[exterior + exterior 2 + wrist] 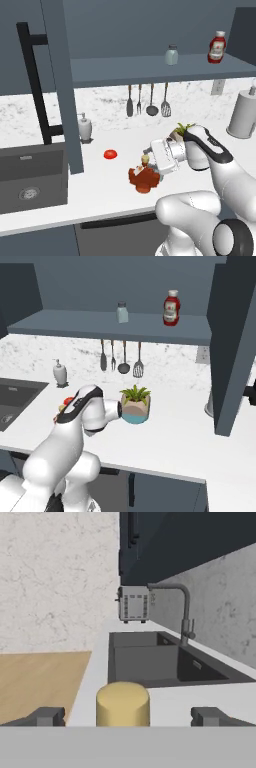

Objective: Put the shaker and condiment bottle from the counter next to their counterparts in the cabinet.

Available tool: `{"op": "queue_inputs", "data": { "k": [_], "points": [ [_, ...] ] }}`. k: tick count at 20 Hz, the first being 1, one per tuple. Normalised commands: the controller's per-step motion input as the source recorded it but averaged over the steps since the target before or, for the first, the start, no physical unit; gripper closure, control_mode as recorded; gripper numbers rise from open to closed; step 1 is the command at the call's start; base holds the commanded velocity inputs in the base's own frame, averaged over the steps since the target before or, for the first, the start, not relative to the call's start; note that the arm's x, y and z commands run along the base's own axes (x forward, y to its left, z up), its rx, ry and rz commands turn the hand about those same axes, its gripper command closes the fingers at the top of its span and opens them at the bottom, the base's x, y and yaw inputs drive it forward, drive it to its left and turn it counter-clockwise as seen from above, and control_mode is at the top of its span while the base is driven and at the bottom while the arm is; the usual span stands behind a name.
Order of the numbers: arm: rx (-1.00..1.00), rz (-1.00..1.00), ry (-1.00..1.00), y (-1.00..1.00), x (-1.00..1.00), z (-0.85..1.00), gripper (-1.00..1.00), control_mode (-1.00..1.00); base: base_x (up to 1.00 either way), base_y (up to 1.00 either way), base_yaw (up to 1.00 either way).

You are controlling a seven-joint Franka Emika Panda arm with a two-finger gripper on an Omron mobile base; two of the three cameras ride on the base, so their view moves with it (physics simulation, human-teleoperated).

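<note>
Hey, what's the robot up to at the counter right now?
The gripper is down at the condiment bottle on the counter, fingers either side of its tan cap, not clearly closed on it. The bottle hasn't been lifted. Up on the cabinet shelf, a shaker and the ketchup bottle stand apart.

Your arm rises from the base, bends at the elbow and reaches low and forward, with the wrist turned so the hand points sideways, level with the worktop. Your gripper (146,169) sits down low around the condiment bottle (143,178). In the hand view your two fingertips (46,716) stand well apart, one either side of the bottle's tan cap, neither visibly touching it.
</note>
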Motion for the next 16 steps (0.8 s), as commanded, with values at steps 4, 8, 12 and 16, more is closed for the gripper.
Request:
{"op": "queue_inputs", "data": {
  "k": [4, 8, 12, 16],
  "points": [
    [-0.01, -0.02, 0.00, 0.25, 0.00, -0.42, -1.00, -1.00, 0.00, 0.00, 0.00],
    [-0.01, -0.03, 0.00, 0.29, 0.00, -0.33, -1.00, -1.00, 0.00, 0.00, 0.00],
    [0.00, -0.03, 0.00, 0.17, 0.00, -0.26, 1.00, -1.00, 0.00, 0.00, 0.00],
    [0.00, -0.02, 0.00, 0.00, 0.00, -0.12, 1.00, -1.00, 0.00, 0.00, 0.00]
  ]
}}
